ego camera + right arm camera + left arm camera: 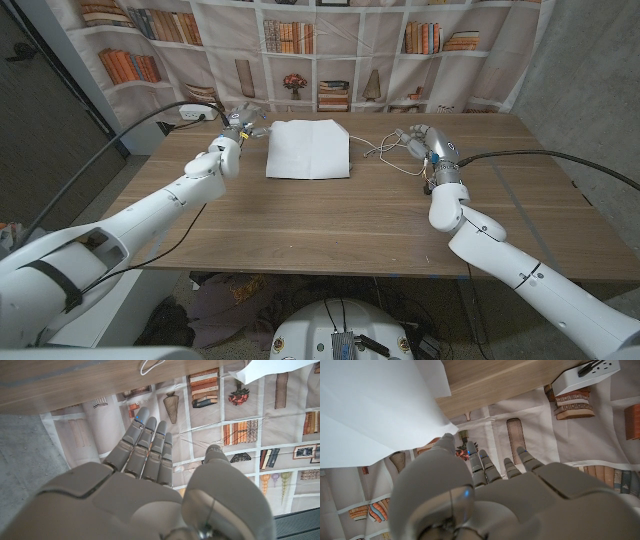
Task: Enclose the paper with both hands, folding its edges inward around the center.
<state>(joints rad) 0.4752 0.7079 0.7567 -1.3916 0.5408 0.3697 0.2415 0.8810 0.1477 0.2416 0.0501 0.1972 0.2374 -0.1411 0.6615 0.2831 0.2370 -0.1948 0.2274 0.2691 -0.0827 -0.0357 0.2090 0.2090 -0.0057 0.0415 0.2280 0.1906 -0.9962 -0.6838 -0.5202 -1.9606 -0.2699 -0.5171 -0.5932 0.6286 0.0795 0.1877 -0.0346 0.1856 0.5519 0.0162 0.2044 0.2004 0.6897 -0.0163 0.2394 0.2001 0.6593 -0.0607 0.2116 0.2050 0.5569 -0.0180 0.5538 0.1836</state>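
A white sheet of paper lies on the far middle of the wooden table, looking folded or doubled. My left hand hovers just off its left edge with fingers spread and nothing in them. In the left wrist view the paper shows close beyond the left hand, near the thumb. My right hand is to the right of the paper, a gap away, fingers apart and holding nothing. In the right wrist view the right hand has its fingers extended, and a corner of the paper shows at the edge.
A thin white cable lies looped on the table between the paper and my right hand. A white power strip sits at the far left corner. A bookshelf-print curtain hangs behind the table.
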